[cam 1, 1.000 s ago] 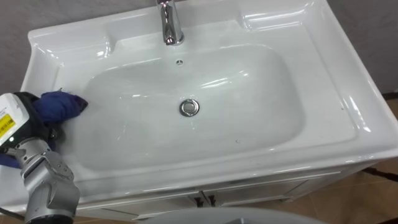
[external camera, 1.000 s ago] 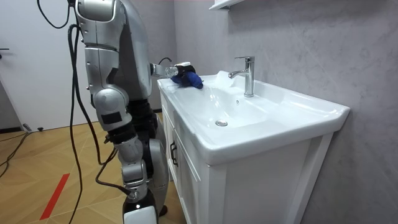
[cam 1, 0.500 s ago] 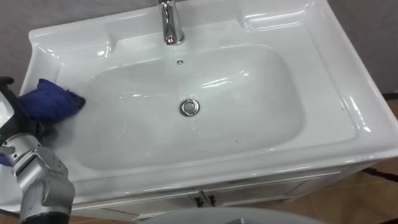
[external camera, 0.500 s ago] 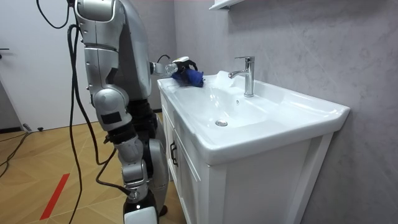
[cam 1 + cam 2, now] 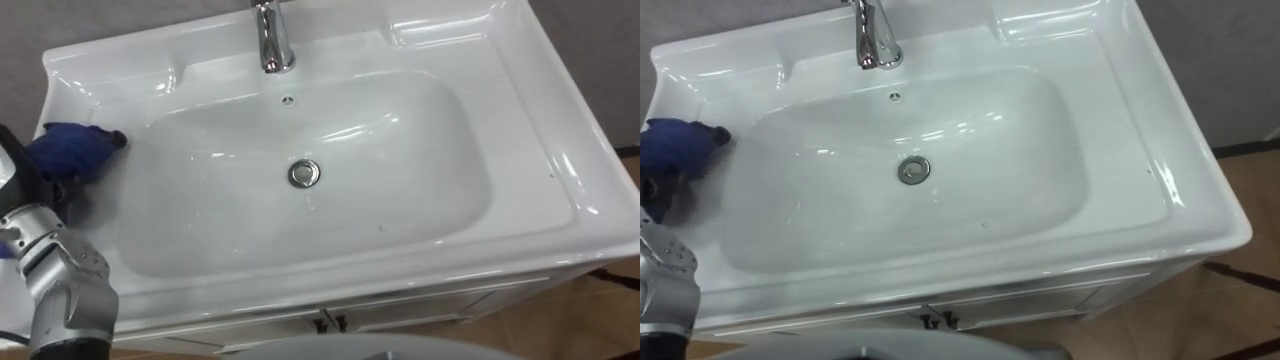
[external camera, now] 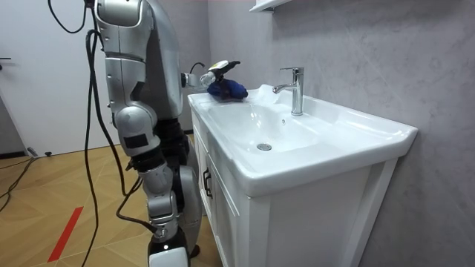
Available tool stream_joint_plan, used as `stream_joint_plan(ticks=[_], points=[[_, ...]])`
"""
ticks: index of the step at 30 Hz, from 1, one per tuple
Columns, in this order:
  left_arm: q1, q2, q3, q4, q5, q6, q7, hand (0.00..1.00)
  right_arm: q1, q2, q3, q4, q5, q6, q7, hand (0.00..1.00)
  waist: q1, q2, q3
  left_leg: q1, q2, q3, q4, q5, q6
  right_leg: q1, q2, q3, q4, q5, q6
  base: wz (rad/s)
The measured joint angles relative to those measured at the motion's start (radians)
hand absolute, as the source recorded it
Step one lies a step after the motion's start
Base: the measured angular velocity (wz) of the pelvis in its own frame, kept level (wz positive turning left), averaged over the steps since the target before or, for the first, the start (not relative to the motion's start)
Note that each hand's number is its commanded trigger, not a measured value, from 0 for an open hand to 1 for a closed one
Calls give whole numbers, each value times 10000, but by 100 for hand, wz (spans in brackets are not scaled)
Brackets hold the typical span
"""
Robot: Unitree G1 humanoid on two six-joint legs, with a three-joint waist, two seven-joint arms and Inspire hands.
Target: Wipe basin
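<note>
A crumpled dark blue cloth [image 5: 68, 148] lies on the flat left rim of the white basin [image 5: 560, 175], at the edge of the bowl. My left hand [image 6: 221, 68] hovers just above the cloth [image 6: 228, 90], fingers stretched out and holding nothing. In the left eye view the hand [image 5: 12, 170] shows at the frame's left edge, beside the cloth, with its grey forearm below it. The room view shows my right hand [image 6: 158, 216] hanging low at my side. I stand in front of the basin, facing the wall.
A chrome tap [image 5: 272, 40] rises at the back middle of the basin, and a chrome drain [image 5: 305, 173] sits in the bowl's centre. A white cabinet [image 6: 297, 222] carries the basin against a grey wall. Wooden floor lies behind me.
My left hand has let go of the blue cloth and risen off it, its fingers straightening. The cloth now rests on the left rim, slightly further back.
</note>
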Motion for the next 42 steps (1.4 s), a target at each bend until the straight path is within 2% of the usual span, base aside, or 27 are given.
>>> stream_joint_plan(ticks=[6,9,11,13,16,17,20,21,23,25,34,42], points=[[-2,-15,-8,0,-1881,-248,32,0,-5,29,27,-19,360,-247,-100,0,14,-10,30,-11,-1,1,-10,0,0,36,-9,-19,81,-1,2,0],[-1,-72,-19,-3,-3292,-435,31,0,-24,29,21,-17,353,-293,-171,0,5,-19,35,34,-1,-10,10,0,0,76,-9,-1,87,-1,2,0],[-1,-291,-18,40,-4566,-536,29,0,-43,47,19,5,344,-300,-243,0,17,-69,106,170,-4,-18,-3,0,0,161,-10,-2,85,-14,13,0],[-2,-475,-23,186,-5644,-680,19,0,-167,69,12,150,358,-329,-296,0,-8,-83,116,171,-16,-45,-3,0,0,162,-16,-2,86,-50,15,2],[6,-758,-38,573,-6730,-973,-4,0,-233,168,7,308,517,-436,-285,0,46,-107,111,162,-16,-63,3,3,3,147,-14,-1,100,-78,6,1],[11,-790,-84,545,-7112,-1214,19,0,-235,192,-6,308,619,-435,-286,0,47,-113,101,178,-16,-53,12,3,3,123,-15,-1,97,-79,5,0],[15,-788,-78,503,-7805,-1489,5,0,-261,223,-9,298,749,-455,-293,0,58,-103,60,184,-20,-43,9,3,3,138,-20,-36,95,-79,6,0],[15,-788,-73,499,-7903,-1543,-4,0,-260,232,-10,298,796,-456,-296,0,62,-107,42,185,-20,-43,6,3,3,144,-20,-43,95,-79,6,0],[15,-788,-48,491,-8154,-1632,-68,0,-260,241,-16,292,912,-452,-310,0,85,-120,-44,189,-20,-43,-15,3,3,163,-21,-55,99,-79,5,0],[14,-787,-20,486,-8163,-1636,-158,0,-249,240,-18,279,900,-454,-311,0,117,-131,-82,236,-19,-40,-22,3,3,187,-21,-54,108,-78,5,0],[-12,-729,38,452,-8107,-1735,-661,0,-191,246,-20,274,906,-558,-250,0,273,-230,-71,351,-30,-19,-40,3,4,332,-38,4,95,-96,21,0],[-10,-734,46,261,-8156,-1736,-669,0,-178,236,-19,276,1069,-564,29,0,277,-291,-25,324,-30,-31,-31,5,7,314,-33,7,74,-102,20,0]])
